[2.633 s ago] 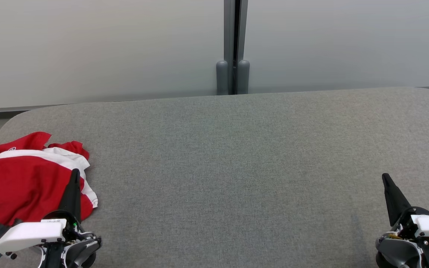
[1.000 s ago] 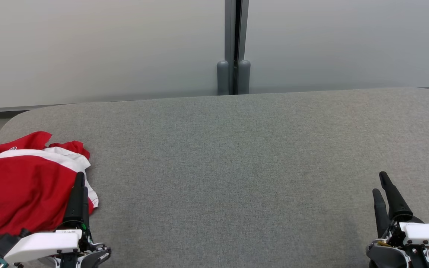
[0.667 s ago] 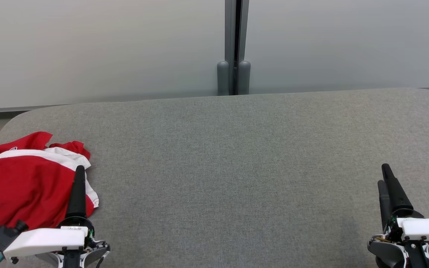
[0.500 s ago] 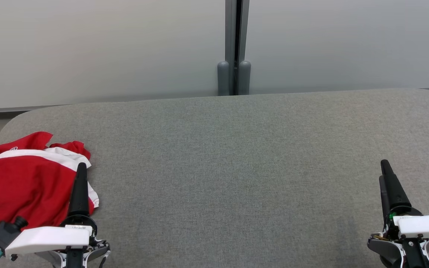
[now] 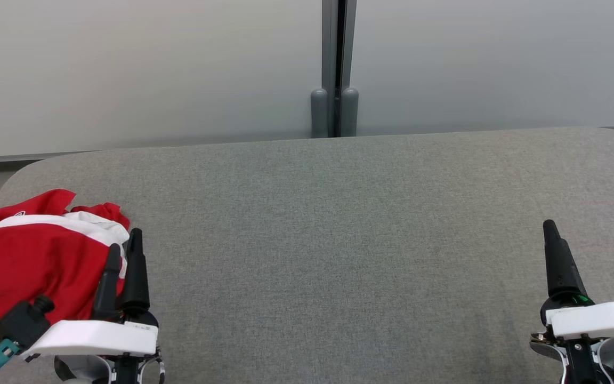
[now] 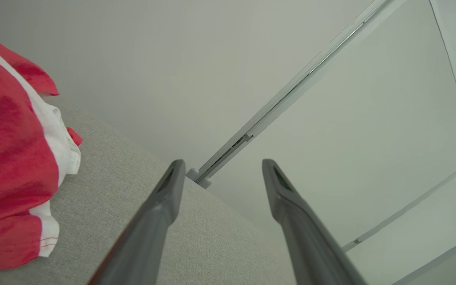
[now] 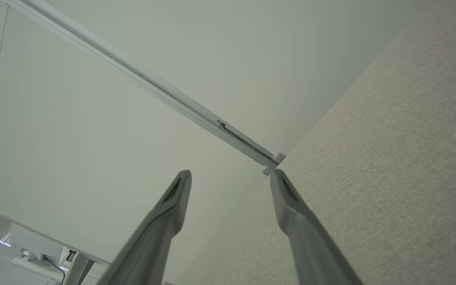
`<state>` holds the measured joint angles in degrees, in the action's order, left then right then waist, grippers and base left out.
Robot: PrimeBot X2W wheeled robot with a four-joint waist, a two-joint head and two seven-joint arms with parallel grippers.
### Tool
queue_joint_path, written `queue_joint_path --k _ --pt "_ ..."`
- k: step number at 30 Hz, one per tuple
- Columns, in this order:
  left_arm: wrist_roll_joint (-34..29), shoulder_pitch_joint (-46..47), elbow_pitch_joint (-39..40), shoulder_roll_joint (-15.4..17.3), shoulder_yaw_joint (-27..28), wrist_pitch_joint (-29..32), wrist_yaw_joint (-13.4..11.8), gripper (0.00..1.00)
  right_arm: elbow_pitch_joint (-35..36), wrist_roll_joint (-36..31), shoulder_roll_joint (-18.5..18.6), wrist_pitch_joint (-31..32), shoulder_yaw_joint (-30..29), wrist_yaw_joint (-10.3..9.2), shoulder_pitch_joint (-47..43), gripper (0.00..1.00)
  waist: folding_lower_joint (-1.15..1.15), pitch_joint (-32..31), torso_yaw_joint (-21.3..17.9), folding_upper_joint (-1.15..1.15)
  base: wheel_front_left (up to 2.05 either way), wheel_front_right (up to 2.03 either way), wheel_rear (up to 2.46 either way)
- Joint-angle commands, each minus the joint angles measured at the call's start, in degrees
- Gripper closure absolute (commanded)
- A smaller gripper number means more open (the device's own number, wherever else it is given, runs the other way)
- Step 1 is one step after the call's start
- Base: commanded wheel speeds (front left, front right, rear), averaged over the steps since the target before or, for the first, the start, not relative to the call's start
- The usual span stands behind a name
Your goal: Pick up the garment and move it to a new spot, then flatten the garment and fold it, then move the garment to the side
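The first step is in hand, the pick-up, and nothing is gripped yet. The garment (image 5: 30,256), red with a white band, lies crumpled at about nine o'clock on the grey padded surface (image 5: 339,213), close to its rounded left edge. The left gripper (image 5: 124,242) sits at seven o'clock in the head view, its two dark fingers parted and empty, their tips just beside the garment's white-edged hem. In the left wrist view the cloth lies off at nine o'clock of the fingers, not between them. Neither fingertip touches the hem, as the gripper is held well above the padding. The right gripper (image 7: 230,174) is at four o'clock in the head view, well apart from the garment. Its jaws are also spread and bare, with only grey padding and the pale wall (image 5: 152,69) beyond them. The next move probably calls for the left arm to swing toward nine o'clock and tip down so a raised fold sits between the fingers. It should then close firmly, since a pinch on the loose hem alone may slip as the cloth is carried toward the middle.
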<state>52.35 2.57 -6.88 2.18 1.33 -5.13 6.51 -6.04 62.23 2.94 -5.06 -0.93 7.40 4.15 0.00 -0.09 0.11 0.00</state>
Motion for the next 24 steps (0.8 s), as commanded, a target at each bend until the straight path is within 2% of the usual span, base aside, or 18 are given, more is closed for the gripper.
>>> queue_joint_path --k 1,11,16,24 --pt "-3.0 0.57 0.91 0.42 -0.39 -0.61 -0.25 0.0 1.02 -2.8 0.69 -0.71 0.21 0.07 1.14 0.0 0.0 0.0 -0.03 0.0 0.0 0.0 0.0" --pt "-16.05 0.25 -0.07 0.5 -1.6 -2.29 -2.33 0.0 -0.54 -17.65 1.64 -2.39 1.07 0.09 1.36 0.0 0.0 -0.11 -0.12 0.0 0.0 0.0 0.0" --pt "-20.82 0.06 -0.06 0.56 -1.98 -3.12 -3.12 0.0 -0.89 -24.71 2.11 -3.21 1.98 0.09 1.47 0.0 0.0 -0.19 -0.2 0.0 0.0 0.0 0.0" --pt "-26.65 -0.14 -0.41 0.79 -2.43 -4.32 -3.85 0.0 -2.32 -32.26 2.23 -4.41 2.78 0.1 1.9 0.0 0.0 -0.18 -0.15 0.0 0.0 0.0 0.0"
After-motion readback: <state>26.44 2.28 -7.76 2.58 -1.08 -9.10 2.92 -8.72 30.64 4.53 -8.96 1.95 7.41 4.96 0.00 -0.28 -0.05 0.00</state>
